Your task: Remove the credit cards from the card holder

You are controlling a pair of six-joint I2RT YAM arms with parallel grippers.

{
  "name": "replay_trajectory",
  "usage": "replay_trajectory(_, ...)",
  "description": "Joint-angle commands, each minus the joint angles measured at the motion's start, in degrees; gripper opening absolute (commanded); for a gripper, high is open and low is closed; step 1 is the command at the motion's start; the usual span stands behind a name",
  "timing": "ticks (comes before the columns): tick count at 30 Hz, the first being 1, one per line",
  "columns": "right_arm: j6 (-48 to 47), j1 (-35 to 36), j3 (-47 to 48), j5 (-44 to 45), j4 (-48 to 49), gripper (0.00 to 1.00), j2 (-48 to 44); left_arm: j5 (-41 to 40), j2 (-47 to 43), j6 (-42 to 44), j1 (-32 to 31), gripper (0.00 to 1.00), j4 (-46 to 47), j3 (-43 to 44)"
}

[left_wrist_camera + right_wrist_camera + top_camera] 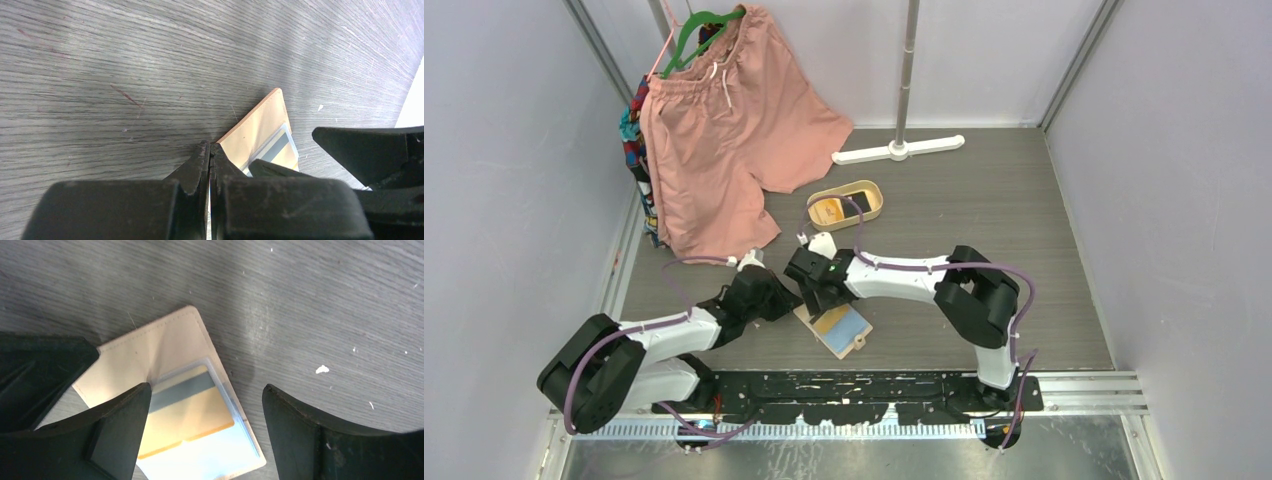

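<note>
One card holder [150,347] beneath spread right hand [206,392], beside closed left hand [210,150]

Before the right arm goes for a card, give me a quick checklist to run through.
1. Card holder lying open on the table: ok.
2. Right gripper open, above the card: ok.
3. Left gripper shut at the holder's edge: ok.
4. Left gripper actually pinning the holder: cannot tell.
5. Card out of its clear pocket: not ok, inside.

Grey wood-grain table [984,200]; open card holder [839,328]; tan oval tray [864,219]; white stand base [899,150].
</note>
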Motion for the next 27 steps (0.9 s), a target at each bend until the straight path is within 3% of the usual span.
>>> replay_trajectory(1,0.7,1.0,-1.4,0.7,-3.3,0.86,-4.5,-3.1,1.7,1.5,0.3,0.0,-4.3,-0.6)
replay_trajectory(6,1.6,1.0,0.0,5.6,-3.8,0.89,-8.5,-3.3,2.2,1.3,0.2,0.0,-4.0,-0.5)
replay_trajectory(9,3.5,0.7,-2.2,5.8,1.9,0.92,-13.7,-3.9,2.2,0.4,0.3,0.0,-4.1,-0.7)
replay_trajectory(15,13.3,-6.4,-20.4,-12.0,28.3,0.93,-25.8,-7.1,-0.1,-4.4,0.2,0.0,-4.1,-2.6)
replay_trajectory(27,22.5,-8.1,-29.7,-23.4,51.5,0.93,-22.0,-19.4,-9.1,-15.4,0.1,0.0,-14.0,-2.2)
